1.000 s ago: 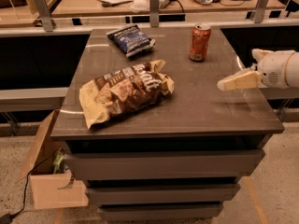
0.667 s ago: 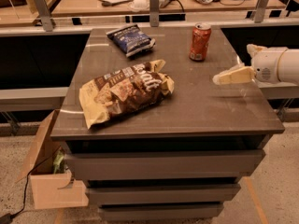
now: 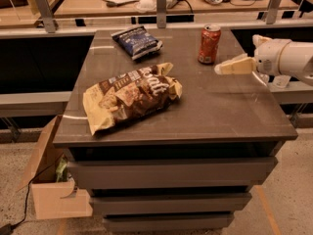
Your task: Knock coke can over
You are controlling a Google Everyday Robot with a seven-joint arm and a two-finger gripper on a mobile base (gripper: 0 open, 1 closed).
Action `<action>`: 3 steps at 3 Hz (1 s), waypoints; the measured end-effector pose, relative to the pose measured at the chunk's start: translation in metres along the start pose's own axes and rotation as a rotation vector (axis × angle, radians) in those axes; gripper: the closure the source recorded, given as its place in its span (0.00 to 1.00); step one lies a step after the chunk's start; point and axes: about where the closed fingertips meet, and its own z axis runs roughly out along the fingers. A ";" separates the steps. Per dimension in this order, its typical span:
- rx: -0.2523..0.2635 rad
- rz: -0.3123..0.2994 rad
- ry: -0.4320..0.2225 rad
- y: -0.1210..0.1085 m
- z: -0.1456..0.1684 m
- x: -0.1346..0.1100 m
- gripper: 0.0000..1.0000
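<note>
The coke can (image 3: 209, 44), red-orange with a silver top rim, stands upright near the far right of the dark table (image 3: 220, 106). My gripper (image 3: 226, 67) reaches in from the right edge on a white arm, its pale fingers pointing left. Its tip is just to the right of the can and a little nearer the camera, apart from it.
A large brown and cream chip bag (image 3: 129, 96) lies in the middle-left of the table. A dark blue snack bag (image 3: 136, 40) lies at the far edge. A cardboard box (image 3: 49, 180) sits on the floor at left. A railing and desks stand behind.
My gripper has moved left and slightly farther back, closing in on the coke can. The can and both bags have not moved.
</note>
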 end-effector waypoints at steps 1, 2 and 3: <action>0.023 0.038 -0.033 -0.002 0.016 -0.022 0.00; 0.015 0.072 -0.032 0.003 0.025 -0.026 0.00; -0.007 0.109 -0.035 0.005 0.047 -0.010 0.00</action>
